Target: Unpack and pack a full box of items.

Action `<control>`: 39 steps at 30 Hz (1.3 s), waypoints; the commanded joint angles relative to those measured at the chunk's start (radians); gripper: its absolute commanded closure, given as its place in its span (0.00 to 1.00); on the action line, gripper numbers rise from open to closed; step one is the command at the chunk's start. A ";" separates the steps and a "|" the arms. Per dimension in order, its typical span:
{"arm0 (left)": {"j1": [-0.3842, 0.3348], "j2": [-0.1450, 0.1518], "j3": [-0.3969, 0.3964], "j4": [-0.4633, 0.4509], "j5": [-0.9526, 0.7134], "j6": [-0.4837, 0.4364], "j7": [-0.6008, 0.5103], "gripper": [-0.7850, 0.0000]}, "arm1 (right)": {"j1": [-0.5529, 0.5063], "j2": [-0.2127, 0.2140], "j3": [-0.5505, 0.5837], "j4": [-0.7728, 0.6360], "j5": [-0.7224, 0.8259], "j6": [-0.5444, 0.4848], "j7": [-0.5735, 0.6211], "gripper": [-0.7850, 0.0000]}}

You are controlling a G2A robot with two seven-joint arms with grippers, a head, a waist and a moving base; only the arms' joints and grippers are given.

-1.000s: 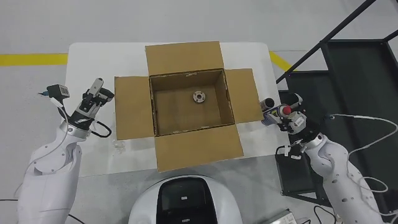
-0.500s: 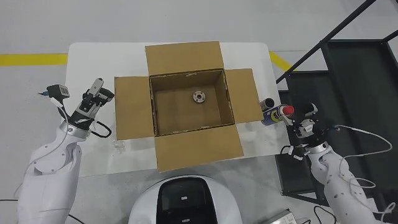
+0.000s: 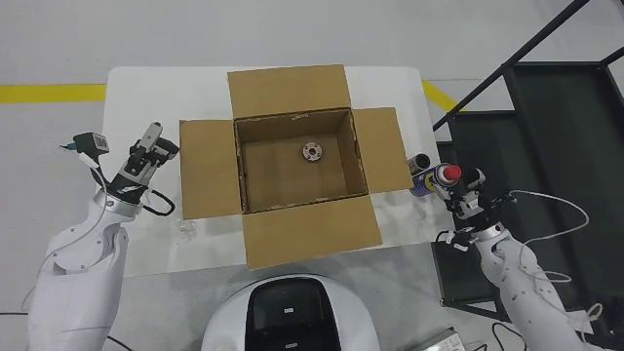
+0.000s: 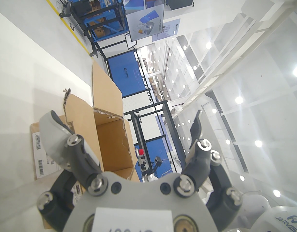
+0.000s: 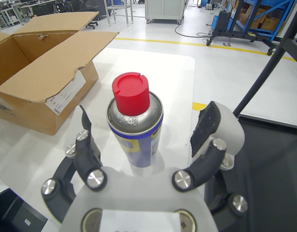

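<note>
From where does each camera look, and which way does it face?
Top view: overhead, facing down on table and open box; left arm, right arm show.
Left wrist view: on left wrist, facing the box's side; open left pincer shows.
Right wrist view: on right wrist, facing the can; open right pincer flanks it.
All share the box.

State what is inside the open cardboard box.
On the floor of the cardboard box lies one small round metal part, towards the far wall. In both wrist views the box's walls cover that floor.
</note>
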 commanded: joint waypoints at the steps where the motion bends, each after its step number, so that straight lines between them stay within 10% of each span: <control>1: 0.000 0.000 0.000 0.000 0.000 0.000 0.000 0.00 | 0.015 -0.003 -0.013 0.025 -0.009 0.003 -0.005 0.00; 19: 0.000 0.000 0.000 0.000 0.000 0.000 0.000 0.00 | 0.178 -0.032 -0.125 0.237 -0.061 -0.033 -0.042 0.00; 22: 0.000 0.000 0.000 0.000 0.000 0.000 0.000 0.00 | 0.196 -0.034 -0.137 0.263 -0.070 -0.041 -0.059 1.00; 39: 0.000 0.000 0.000 0.000 0.000 0.000 0.000 0.00 | 0.212 -0.034 -0.171 0.303 -0.104 -0.076 -0.197 1.00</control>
